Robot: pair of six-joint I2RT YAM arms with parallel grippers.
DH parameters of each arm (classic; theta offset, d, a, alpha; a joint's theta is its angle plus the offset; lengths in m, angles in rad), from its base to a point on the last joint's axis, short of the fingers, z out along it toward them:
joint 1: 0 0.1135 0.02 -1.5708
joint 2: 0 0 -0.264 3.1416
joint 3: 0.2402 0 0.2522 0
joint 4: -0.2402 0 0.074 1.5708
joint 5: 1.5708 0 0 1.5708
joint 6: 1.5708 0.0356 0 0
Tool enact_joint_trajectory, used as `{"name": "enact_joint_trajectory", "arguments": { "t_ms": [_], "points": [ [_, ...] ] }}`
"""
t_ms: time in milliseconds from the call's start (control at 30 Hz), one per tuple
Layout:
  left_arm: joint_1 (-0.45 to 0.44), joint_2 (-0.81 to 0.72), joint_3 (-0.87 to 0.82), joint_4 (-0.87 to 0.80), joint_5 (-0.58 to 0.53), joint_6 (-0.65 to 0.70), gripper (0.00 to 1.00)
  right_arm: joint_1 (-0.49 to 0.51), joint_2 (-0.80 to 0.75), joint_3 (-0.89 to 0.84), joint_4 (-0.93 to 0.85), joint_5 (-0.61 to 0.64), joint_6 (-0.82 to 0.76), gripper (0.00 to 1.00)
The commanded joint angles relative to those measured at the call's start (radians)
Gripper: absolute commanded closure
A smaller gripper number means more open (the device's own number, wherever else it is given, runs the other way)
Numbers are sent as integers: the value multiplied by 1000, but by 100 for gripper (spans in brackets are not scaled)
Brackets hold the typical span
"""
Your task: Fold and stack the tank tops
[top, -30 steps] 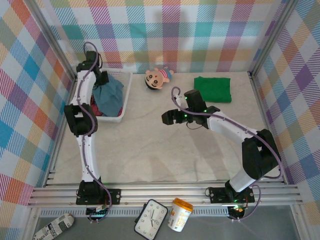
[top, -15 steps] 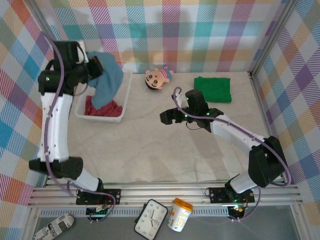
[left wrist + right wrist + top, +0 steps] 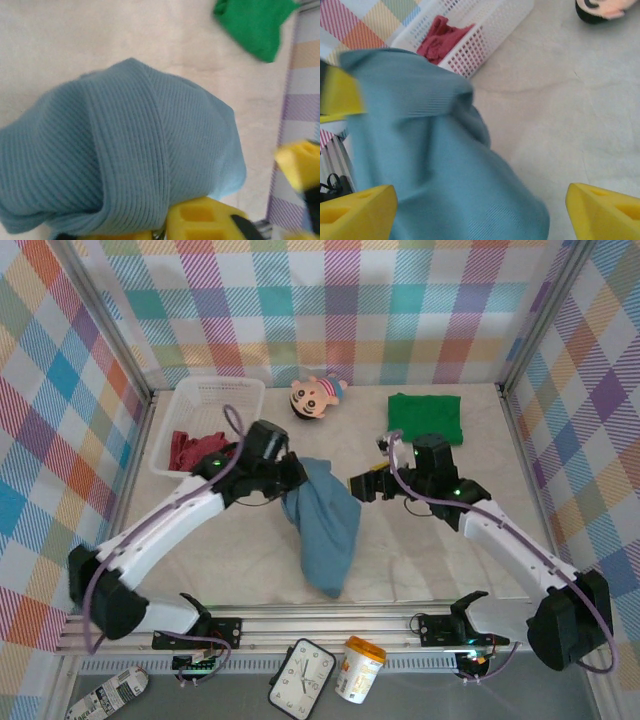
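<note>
On pale bench (image 3: 430,540), blue-grey tank top (image 3: 325,525) is draped over left end effector (image 3: 289,480), grip hidden by cloth; right end effector (image 3: 361,484) is spread wide, empty. Next: top must be laid flat for 1st fold.

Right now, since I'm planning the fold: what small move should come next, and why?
Probably bring the open right gripper across to pinch the nearest edge of the blue-grey tank top. The top trails bunched and crooked from the left gripper, so it likely needs a second hold to be spread flat before any fold.
</note>
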Motion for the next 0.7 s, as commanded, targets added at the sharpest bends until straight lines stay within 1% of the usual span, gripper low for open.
{"name": "enact_joint_trajectory", "arguments": {
  "t_ms": [0, 33, 67, 100, 167, 233, 300, 333, 433, 567, 600, 667],
  "points": [
    [12, 123, -28, 106, -62, -33, 68, 0, -20, -84, -25, -7, 14, 13],
    [29, 174, -17, 93, -74, -13, 59, 0, -18, -115, -14, -11, 38, 14],
    [31, 231, 26, 38, -142, 39, 45, 0, -11, -140, -1, -22, 67, 15],
    [33, 282, 84, -32, -182, 80, 36, 4, -4, -160, 12, -32, 92, 17],
    [36, 335, 183, -92, -163, 143, 30, 34, 1, -191, 19, 3, 114, 19],
    [22, 321, 225, -131, -236, 186, 26, 77, 2, -224, 41, 33, 116, 19],
    [31, 292, 223, -180, -256, 195, 25, 121, 16, -238, 50, 40, 126, 20],
    [33, 264, 194, -183, -258, 192, 24, 158, 25, -242, 52, 46, 127, 20],
    [32, 182, 77, -200, -226, 170, 24, 281, 68, -260, 72, 102, 112, 23],
    [32, 36, -121, -201, -166, 139, 26, 426, 155, -260, 77, 191, 127, 26],
    [33, 2, -174, -193, -155, 123, 26, 461, 177, -256, 87, 194, 131, 27],
    [42, -47, -270, -141, -97, 103, 27, 526, 228, -222, 49, 248, 103, 27]
  ]
}}
